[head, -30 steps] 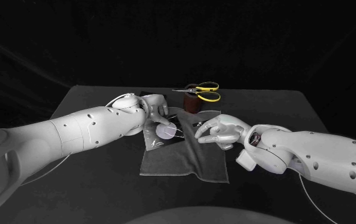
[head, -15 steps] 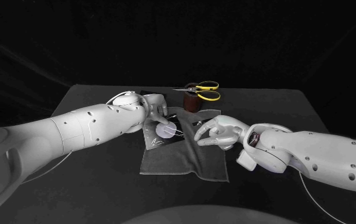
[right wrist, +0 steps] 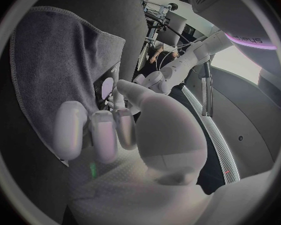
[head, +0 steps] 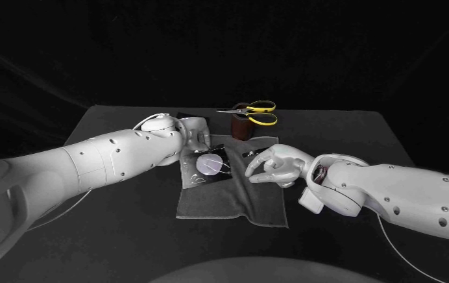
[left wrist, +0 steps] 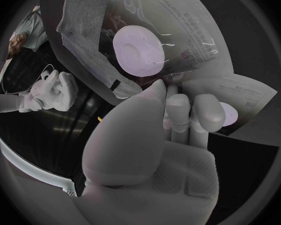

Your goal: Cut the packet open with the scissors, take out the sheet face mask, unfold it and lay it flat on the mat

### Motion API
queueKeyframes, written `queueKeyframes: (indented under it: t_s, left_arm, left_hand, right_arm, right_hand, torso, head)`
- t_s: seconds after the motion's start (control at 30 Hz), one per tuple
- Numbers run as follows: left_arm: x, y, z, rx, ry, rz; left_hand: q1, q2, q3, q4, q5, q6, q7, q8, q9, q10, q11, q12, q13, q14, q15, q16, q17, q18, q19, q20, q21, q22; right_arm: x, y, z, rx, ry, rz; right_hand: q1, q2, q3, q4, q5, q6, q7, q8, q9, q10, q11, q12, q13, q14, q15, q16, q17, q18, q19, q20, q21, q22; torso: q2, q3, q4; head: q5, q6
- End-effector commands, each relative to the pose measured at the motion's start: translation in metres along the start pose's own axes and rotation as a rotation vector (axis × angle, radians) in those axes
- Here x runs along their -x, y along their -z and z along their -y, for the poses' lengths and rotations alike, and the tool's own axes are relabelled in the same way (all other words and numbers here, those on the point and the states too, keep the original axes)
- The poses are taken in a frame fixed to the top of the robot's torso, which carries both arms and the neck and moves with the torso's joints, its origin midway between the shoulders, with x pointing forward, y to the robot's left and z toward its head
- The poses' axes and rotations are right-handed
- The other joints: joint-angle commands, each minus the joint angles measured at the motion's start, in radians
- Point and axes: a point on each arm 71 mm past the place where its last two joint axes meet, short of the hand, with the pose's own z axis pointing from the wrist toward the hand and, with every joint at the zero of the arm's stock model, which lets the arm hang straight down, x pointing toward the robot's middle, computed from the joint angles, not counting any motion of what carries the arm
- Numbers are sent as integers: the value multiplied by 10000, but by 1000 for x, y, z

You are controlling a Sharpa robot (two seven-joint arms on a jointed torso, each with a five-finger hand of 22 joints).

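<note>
On my feed the left arm [head: 103, 159] reaches in to the far-left corner of the mat [head: 234, 198]. Left hand [head: 194, 135] sits at that corner with thumb and fingers [left wrist: 178, 107] drawn narrow together, pinching the edge of the packet [head: 209, 166]. The packet is clear and shiny with a pale round patch and printed text. It sits over the far-left part of the mat, and I can't tell whether it lies flat on the cloth or is lifted a bit. In the left wrist view a second printed packet shows beside the fingertips.

The mat is a grey cloth on the black table [head: 122, 231], its near edge a bit rumpled. Just past the mat's far edge stands a brown holder [head: 243, 129], with the yellow-handled scissors [head: 258, 113] lying on top of it, blades pointing left, apart from both hands.

Right hand [head: 281, 165] is over the mat's right edge, fingers curled in narrow, tips toward the packet's right side. A small dark bit shows at the fingertips, but I can't tell if the hand actually grips anything.
</note>
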Motion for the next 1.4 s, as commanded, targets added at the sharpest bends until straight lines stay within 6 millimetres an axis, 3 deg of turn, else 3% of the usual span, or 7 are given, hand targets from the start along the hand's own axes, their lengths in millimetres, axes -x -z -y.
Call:
queueKeyframes:
  t_s: [0.03,0.33,0.63,0.87,1.13,1.27,1.4]
  left_arm:
    - [-9,0,-1,-195,161,-200]
    - [-6,0,3,-697,98,218]
    - [-5,5,3,-1105,77,534]
    - [6,18,-6,-1292,1235,1150]
    - [24,32,-5,-1596,2054,1572]
    - [29,38,-5,-1680,2170,1519]
    - [30,42,-5,-1738,2192,1335]
  left_hand:
    - [-207,-274,736,-234,-21,227,-28,-26,77,321,-84,-172,54,107,-37,70,86,-85,42,-78,92,143]
    - [-1236,-764,2105,-1137,-11,701,-170,24,353,892,-236,-390,267,222,-177,127,264,-115,92,-186,200,353]
    - [-1830,-741,2952,-1695,-13,1014,-284,111,599,1311,-320,-491,478,335,-257,229,481,-143,178,-265,276,530]
    - [-2590,-929,3945,-2295,3,1016,-290,149,1024,1427,-327,-542,842,415,-263,283,624,-179,293,-284,407,781]
    - [-2797,-918,4145,-2444,1,997,-306,167,1173,1428,-340,-543,966,423,-272,285,645,-185,304,-288,427,823]
    - [-2867,-900,4209,-2488,0,989,-313,177,1231,1423,-346,-542,1011,426,-276,287,654,-188,309,-290,436,845]
    - [-2909,-890,4244,-2518,0,982,-317,184,1269,1420,-350,-540,1040,422,-280,278,642,-193,319,-290,448,872]
  right_arm:
    - [2,0,0,-20,214,167]
    - [2,0,0,1,298,250]
    - [3,0,0,53,479,339]
    - [7,0,1,108,930,655]
    - [12,-1,2,143,1349,1117]
    - [15,-3,2,99,1474,1438]
    - [19,-7,1,104,1540,1928]
  right_hand:
    - [-53,-34,-3,56,-55,-24,65,-69,12,-20,74,-66,892,864,69,-41,1782,-102,-83,26,-68,-45]
    - [-44,-23,-4,80,-134,-9,65,-76,25,-54,77,-99,860,851,75,-67,1751,-89,-121,35,-117,-105]
    - [-48,-17,-9,99,-183,0,66,-80,33,-74,78,-121,838,845,76,-76,1739,-83,-137,38,-138,-130]
    - [-168,-23,-79,244,-275,-13,76,-121,50,-142,89,-202,754,818,86,-148,1654,-52,-217,51,-251,-271]
    - [-214,-40,-105,339,-295,-87,92,-203,50,-351,99,-460,466,744,95,-383,1391,38,-448,60,-558,-694]
    - [-207,-24,-79,426,-279,-108,100,-277,58,-578,105,-756,156,659,99,-640,1116,135,-706,69,-922,-1164]
    - [-204,-124,10,588,-263,-277,175,-525,44,-1842,160,-2455,-1606,245,139,-1817,-42,525,-1825,105,-2541,-3169]
  torso:
    - [-7,-1,4]
    - [-11,4,11]
    - [-16,10,-2]
    - [-11,15,11]
    - [-11,5,15]
    - [-21,5,8]
    - [-10,4,7]
  head:
    - [-11,0]
    - [-4,-21]
    - [40,-4]
    - [15,38]
    - [15,23]
    - [27,21]
    - [22,37]
